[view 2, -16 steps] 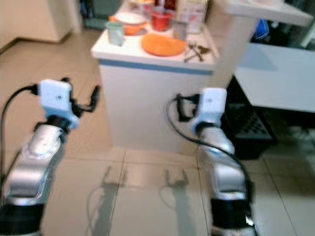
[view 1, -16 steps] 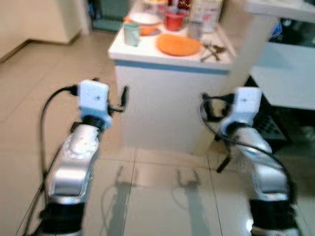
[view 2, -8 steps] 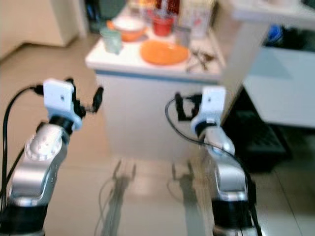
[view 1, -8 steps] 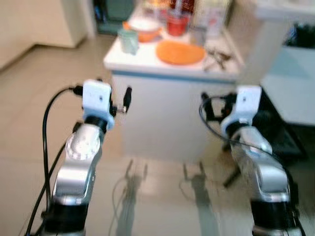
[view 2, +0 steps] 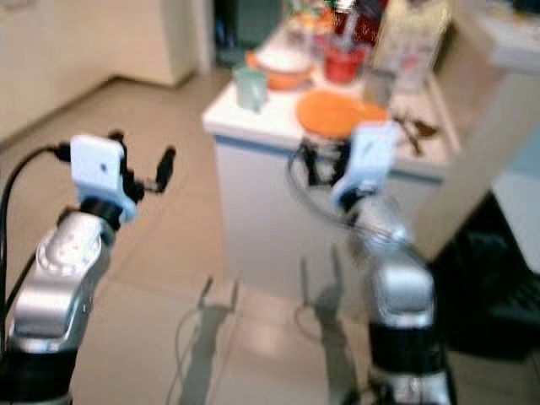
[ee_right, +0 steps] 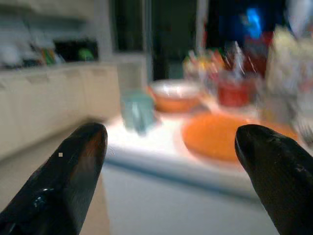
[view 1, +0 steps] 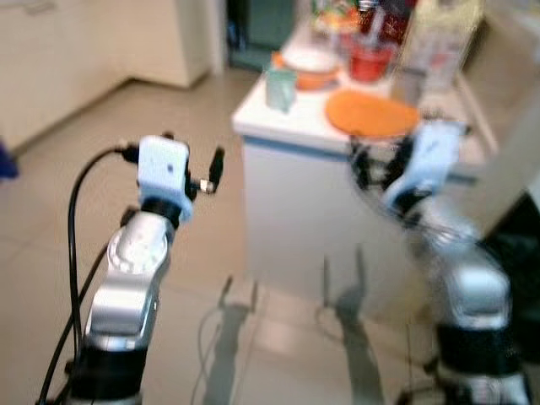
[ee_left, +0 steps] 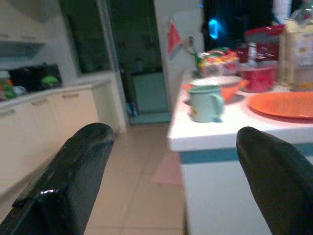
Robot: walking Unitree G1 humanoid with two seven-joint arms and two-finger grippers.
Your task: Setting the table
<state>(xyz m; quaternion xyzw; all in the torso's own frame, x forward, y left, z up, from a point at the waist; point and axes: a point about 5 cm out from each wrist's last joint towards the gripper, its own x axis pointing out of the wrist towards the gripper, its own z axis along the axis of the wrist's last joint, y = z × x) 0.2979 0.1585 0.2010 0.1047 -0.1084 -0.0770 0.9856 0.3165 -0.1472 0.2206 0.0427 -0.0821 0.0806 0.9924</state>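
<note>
You are looking at a home kitchen. A white counter with a blue band under its top (view 1: 295,148) stands ahead on a floor of pale beige tiles (view 1: 51,219), and it carries tableware: a flat orange plate (view 2: 336,112), a pale green mug (ee_left: 205,103), a white-and-orange bowl (ee_left: 217,85) and a red pot (view 1: 369,61). Some cutlery (view 2: 413,128) lies at the counter's right edge. To the far left, cream cabinets (ee_left: 58,117) run under a worktop holding blurred small items.
</note>
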